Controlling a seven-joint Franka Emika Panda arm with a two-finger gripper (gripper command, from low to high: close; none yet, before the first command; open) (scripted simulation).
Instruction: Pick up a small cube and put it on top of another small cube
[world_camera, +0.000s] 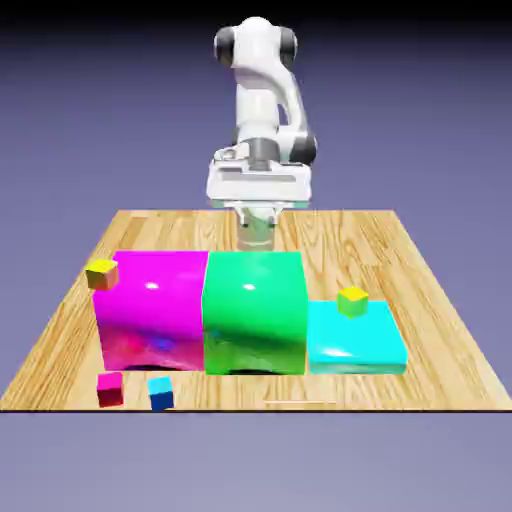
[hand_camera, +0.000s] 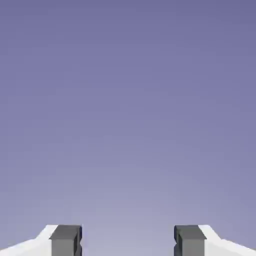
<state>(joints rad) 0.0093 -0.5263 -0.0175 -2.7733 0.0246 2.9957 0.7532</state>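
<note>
Starting stage, by my reading: nothing is picked up, and you have yet to choose which small cube to take.

Item: yellow-green small cube (world_camera: 352, 301), matte, crisp-edged, sitting on the low cyan slab (world_camera: 372, 349) at the exterior view's right.
Item: yellow-orange small cube (world_camera: 101, 273), same form, beside the upper left corner of the magenta block (world_camera: 152, 310); whether it rests on the wood or against the block, you cannot tell.
Item: red-magenta small cube (world_camera: 110, 389) and blue small cube (world_camera: 160, 392), just beside each other on the wood near the front edge, in front of the magenta block.
Item: green block (world_camera: 254, 312), tall, glossy with a highlight, touching the magenta block on one side and the cyan slab on the other.
Item: surface (world_camera: 440, 340), pale planked wood grain, flat.
Item: fingers (hand_camera: 127, 242), grey square tips spread apart, with nothing between them; the hand view shows only blue-violet backdrop. In the exterior view the gripper hangs behind the green block, well apart from every small cube.

Next move, as I judge it: tilt the hand down toward one cube, bring the spread fingers to either side of it, then close. The front pair looks least obstructed.
</note>
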